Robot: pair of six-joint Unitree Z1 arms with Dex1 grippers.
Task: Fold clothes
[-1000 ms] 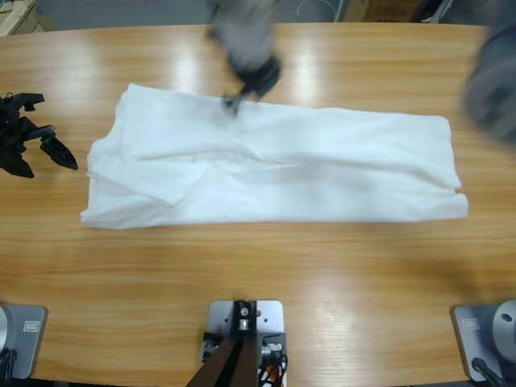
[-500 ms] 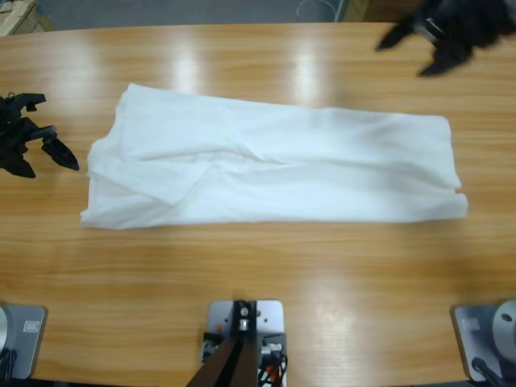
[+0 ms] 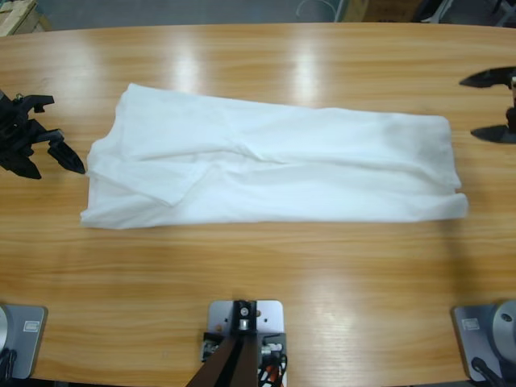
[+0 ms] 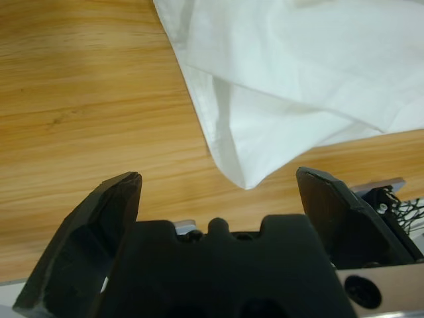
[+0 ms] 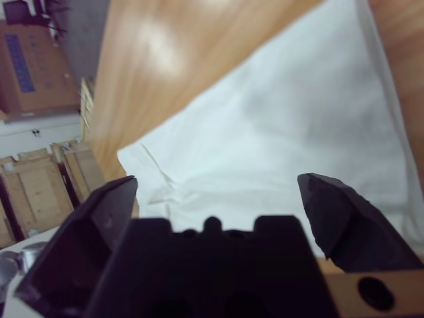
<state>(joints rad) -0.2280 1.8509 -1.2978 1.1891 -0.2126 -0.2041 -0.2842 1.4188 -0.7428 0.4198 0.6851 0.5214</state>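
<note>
T-shirt [image 3: 274,165] flat btwn left end effector [image 3: 50,121] & right end effector [image 3: 484,106]

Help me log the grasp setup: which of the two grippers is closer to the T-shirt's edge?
The left gripper, at the table's left end. Its open jaws sit just off the T-shirt's corner, while the right gripper, also open, hangs farther off, past the shirt's other end.

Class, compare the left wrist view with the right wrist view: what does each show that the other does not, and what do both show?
Only the left wrist view shows a folded corner of the white T-shirt hanging towards the left claw, with rig parts at the lower right. Only the right wrist view shows the room: a cardboard box and wooden crates past the table's end. Both show the shirt on the wooden table and an open, empty claw, the right claw included.
</note>
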